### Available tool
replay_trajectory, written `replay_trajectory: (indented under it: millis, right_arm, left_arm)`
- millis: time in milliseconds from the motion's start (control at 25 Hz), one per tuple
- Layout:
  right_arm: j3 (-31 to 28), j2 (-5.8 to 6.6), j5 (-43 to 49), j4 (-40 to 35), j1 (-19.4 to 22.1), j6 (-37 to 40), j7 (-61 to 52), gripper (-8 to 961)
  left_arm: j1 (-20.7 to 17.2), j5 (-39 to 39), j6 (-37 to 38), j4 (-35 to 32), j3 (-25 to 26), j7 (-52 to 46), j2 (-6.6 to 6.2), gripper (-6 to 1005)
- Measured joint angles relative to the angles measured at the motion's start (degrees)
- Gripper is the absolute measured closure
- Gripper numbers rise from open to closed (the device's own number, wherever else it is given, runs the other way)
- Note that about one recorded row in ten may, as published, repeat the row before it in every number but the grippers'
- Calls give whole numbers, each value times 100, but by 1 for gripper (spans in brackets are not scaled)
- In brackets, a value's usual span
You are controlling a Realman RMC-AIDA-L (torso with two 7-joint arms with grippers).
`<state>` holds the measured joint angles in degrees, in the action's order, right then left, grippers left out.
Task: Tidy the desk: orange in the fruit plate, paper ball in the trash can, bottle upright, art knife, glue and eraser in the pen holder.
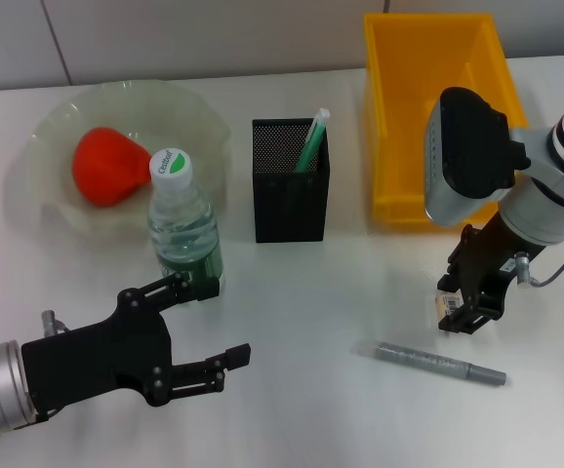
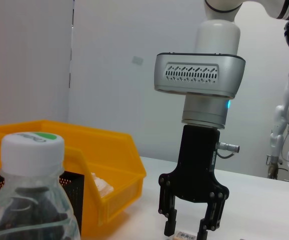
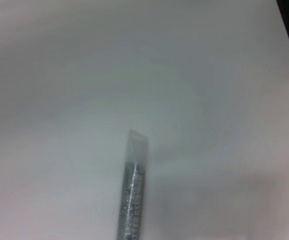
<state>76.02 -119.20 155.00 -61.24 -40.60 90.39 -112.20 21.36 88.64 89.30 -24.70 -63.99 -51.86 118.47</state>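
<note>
Left tool (image 1: 209, 327), fingers spread and empty, sits lowest in the frame beside the upright bottle (image 1: 182, 222).
Right tool (image 1: 469, 314), at lower right, straddles the eraser (image 1: 450, 307) on the bench (image 1: 341, 292), fingers spread either side. Small, light and probably rubbery, the eraser should grip well across its short sides; the slim glue pen (image 1: 440, 363) below looks liable to roll.

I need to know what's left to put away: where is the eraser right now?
In the head view the eraser lies on the table on the robot's right, between the right end effector's open fingers, in front of the yellow bin.
</note>
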Motion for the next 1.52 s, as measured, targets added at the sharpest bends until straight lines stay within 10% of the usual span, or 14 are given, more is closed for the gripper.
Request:
replay_trajectory:
  millis: [720,1240,1520]
  right_arm:
    - [-84,-8,-61,25,14,2,-42,542]
    - [-1331,20,-940,-2930,89,954,-865,543]
    - [-1262,12,-1057,-2874,-195,324,-1157,543]
  left_arm:
    - [18,40,1,9,-7,0,1,152]
    - [23,40,96,1,-17,25,1,152]
    - [33,34,183,0,-17,119,7,152]
